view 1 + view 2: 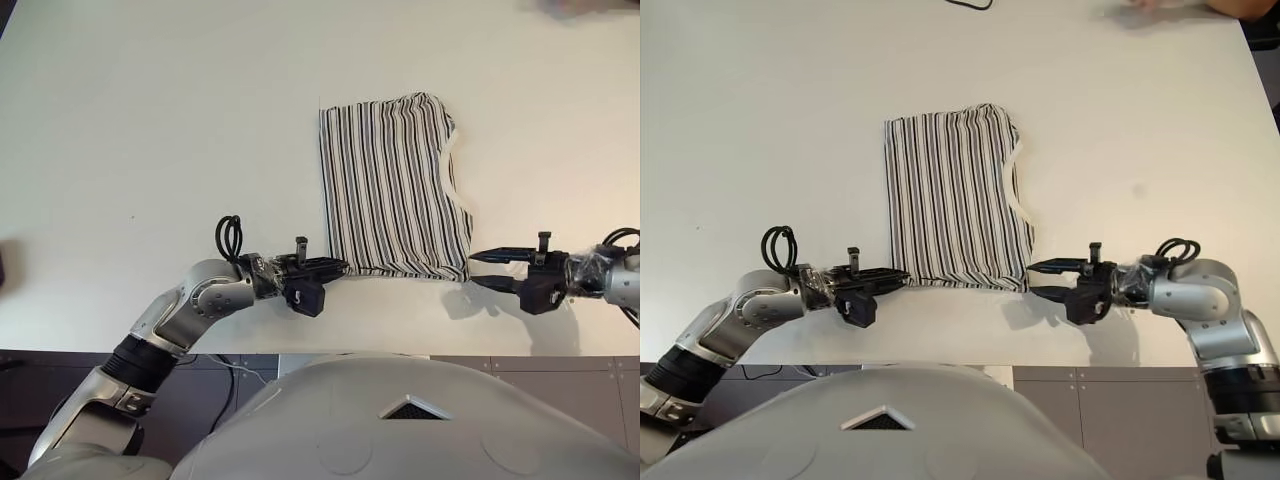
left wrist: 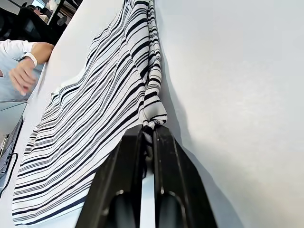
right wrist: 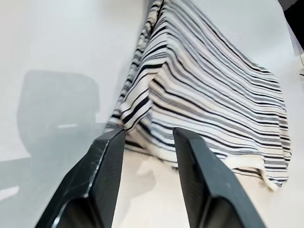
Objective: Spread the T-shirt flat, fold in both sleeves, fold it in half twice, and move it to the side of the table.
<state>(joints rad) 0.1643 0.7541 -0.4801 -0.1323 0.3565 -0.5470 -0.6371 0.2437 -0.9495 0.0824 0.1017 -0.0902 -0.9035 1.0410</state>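
Black left fingers (image 2: 118, 190) around T-shirt (image 2: 95, 118) corner

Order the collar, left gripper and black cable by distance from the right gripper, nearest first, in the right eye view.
1. Collar, just beyond the right gripper.
2. Left gripper, at the T-shirt's near left corner.
3. Cable, at the table's far edge.

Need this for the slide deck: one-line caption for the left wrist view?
Left gripper, jaws shut on a corner of the striped T-shirt lying on the white table.
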